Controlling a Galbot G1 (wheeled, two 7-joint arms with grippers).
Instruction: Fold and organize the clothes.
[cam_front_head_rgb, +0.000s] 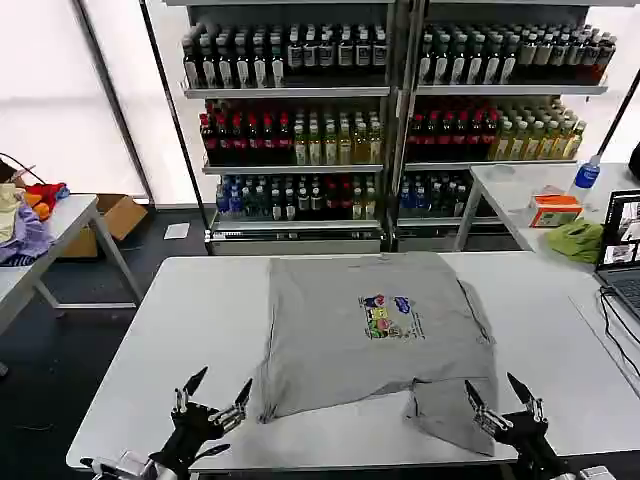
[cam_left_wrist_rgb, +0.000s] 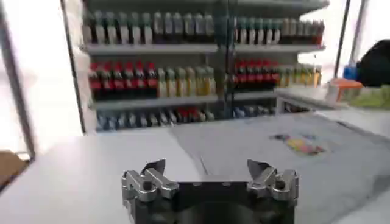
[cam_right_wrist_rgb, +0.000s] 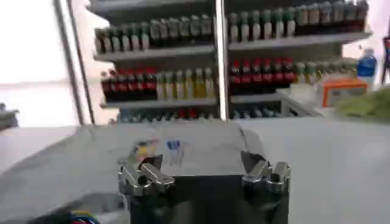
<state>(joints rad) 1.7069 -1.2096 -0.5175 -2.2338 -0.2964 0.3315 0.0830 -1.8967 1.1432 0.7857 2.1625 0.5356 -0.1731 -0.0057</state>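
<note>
T-shirt (cam_front_head_rgb: 375, 335) lies print-up in the middle of the table (cam_front_head_rgb: 180, 330), spread flat, ready for a fold. Left gripper (cam_front_head_rgb: 214, 397) and right gripper (cam_front_head_rgb: 501, 402) hover open at its near corners, holding nothing, probably to pinch the hem.

A white table (cam_front_head_rgb: 180, 330) carries one grey T-shirt (cam_front_head_rgb: 340, 345), spread flat near its middle.

head: high, looking down | wrists: low, forward — shared: T-shirt (cam_front_head_rgb: 375, 335)

Grey printed T-shirt (cam_front_head_rgb: 375, 335), spread flat, mid-table
</note>
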